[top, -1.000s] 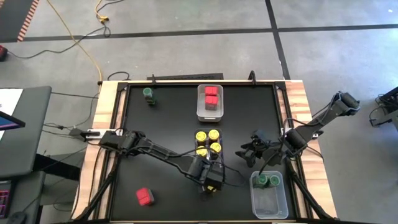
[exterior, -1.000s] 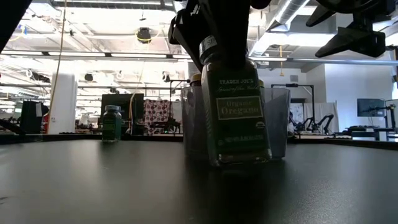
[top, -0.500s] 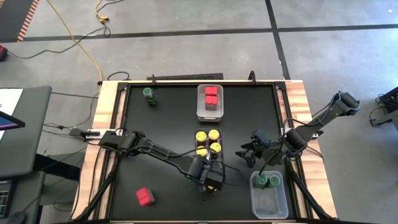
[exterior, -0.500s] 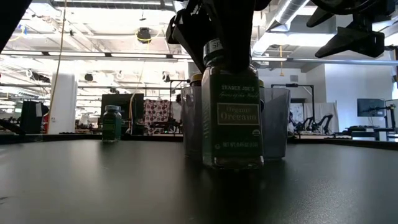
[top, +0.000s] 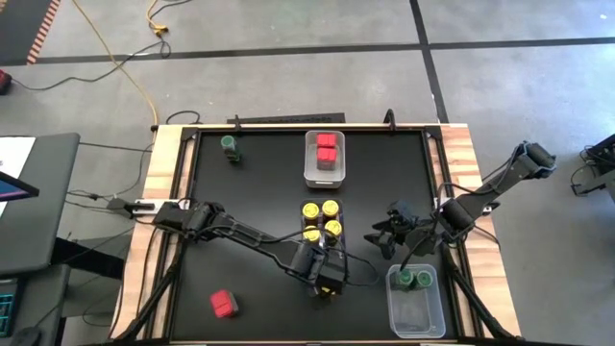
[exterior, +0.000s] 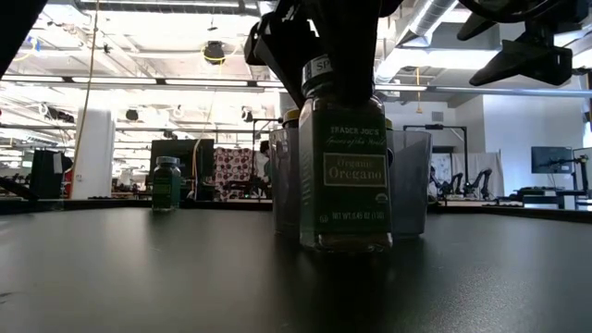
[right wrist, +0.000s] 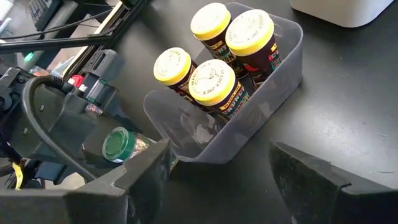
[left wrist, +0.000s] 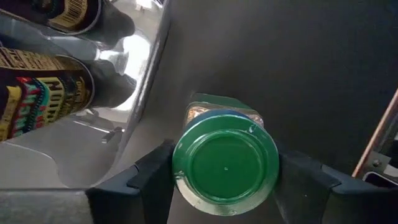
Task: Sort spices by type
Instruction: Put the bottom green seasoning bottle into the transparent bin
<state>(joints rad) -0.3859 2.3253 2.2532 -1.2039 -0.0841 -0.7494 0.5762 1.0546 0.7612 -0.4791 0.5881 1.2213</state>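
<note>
Left arm hides the oregano jar (exterior: 345,162) lid.

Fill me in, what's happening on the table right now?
The left gripper is part open around a green-lidded oregano jar, standing upright on the black table beside the bin of yellow-lidded jars. The right gripper hovers open near the bin with two green jars. One green jar and one red container remain loose.
</note>
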